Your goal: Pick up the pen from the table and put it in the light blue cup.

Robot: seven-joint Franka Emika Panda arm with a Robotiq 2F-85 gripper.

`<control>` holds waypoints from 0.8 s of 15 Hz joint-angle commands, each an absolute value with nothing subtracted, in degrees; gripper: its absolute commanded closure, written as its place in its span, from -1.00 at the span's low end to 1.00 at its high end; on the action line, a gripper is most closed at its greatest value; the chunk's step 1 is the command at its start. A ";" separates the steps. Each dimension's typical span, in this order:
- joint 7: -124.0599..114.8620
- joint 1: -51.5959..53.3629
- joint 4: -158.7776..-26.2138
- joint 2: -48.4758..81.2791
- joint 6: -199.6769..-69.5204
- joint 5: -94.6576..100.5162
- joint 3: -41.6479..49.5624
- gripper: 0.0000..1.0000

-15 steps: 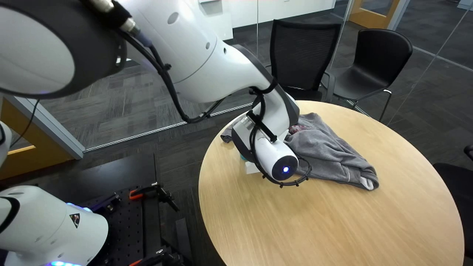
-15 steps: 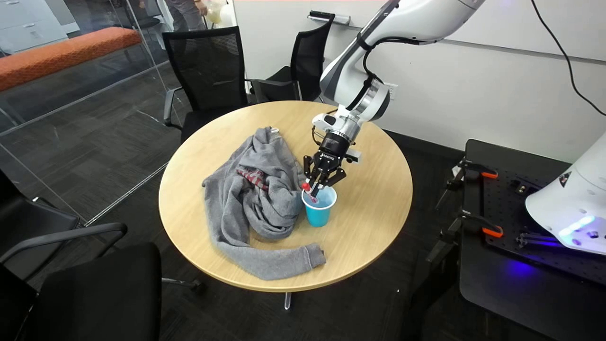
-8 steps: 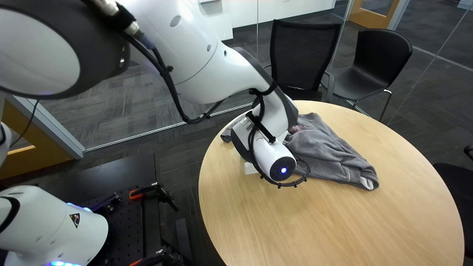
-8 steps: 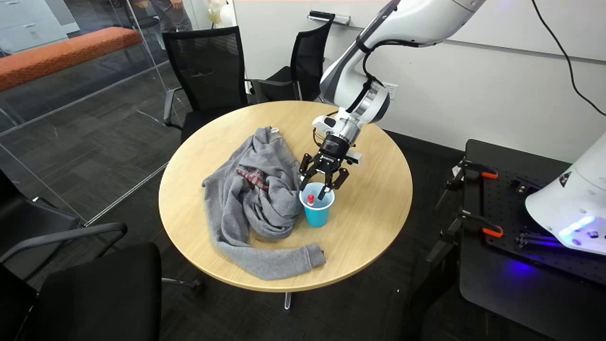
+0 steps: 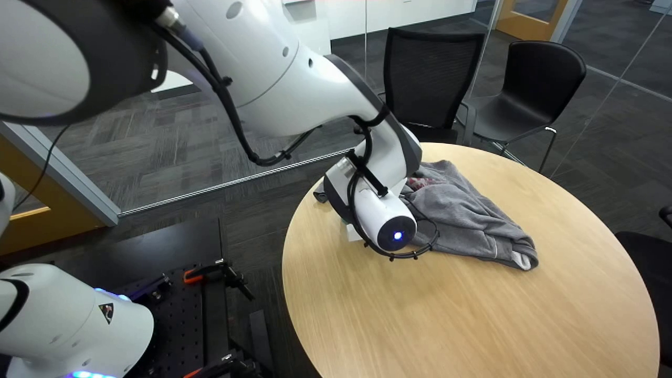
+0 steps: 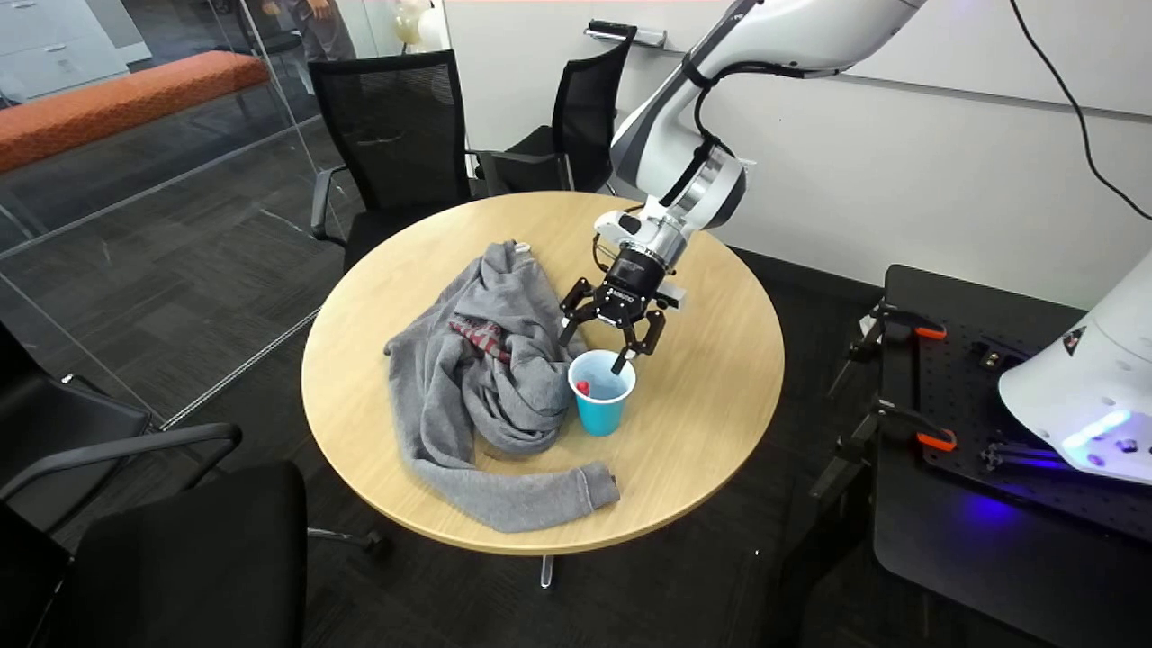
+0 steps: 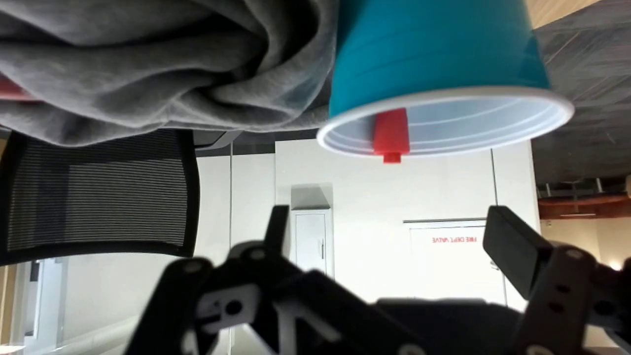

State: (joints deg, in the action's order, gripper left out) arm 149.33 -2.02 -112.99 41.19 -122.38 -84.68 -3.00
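At the far left of an exterior view, a black chair (image 6: 180,549) stands in the foreground, apart from the round wooden table (image 6: 702,396). Rightward, a crumpled grey garment (image 6: 441,405) lies on the tabletop, with a red patterned patch (image 6: 481,337) showing among its folds.

Pen (image 7: 392,129): located inside the light blue cup (image 6: 601,417), on the side nearest the garment. Only the red end is visible; the cup hides the remainder. In the wrist view, which shows the scene upside down, that end is solid red, blocky and flat-faced. It appears slightly wider toward its tip and finishes in a small squared nub reaching past the line of the rim.

Gripper (image 6: 592,352): black fingers spread wide apart above the cup. One fingertip overlaps the garment in the exterior view, the other the rim's far edge; contact cannot be determined.

Cup: upright on the table, just beside the garment. Outer wall turquoise, interior paler with faint ring lines, rim white.

Far right: black workbench (image 6: 954,531) bearing orange-tipped clamps (image 6: 938,440), well apart from the table.
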 commanded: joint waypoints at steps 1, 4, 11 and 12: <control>149.33 -0.36 -117.01 33.81 -123.50 -85.61 -1.87 -1.00; 149.13 -0.21 -119.35 29.13 -123.73 -85.74 -1.73 -1.00; 149.08 -0.41 -119.89 26.84 -121.91 -84.90 -1.53 -1.00; 149.08 -0.40 -119.89 26.89 -121.91 -84.90 -1.53 -1.00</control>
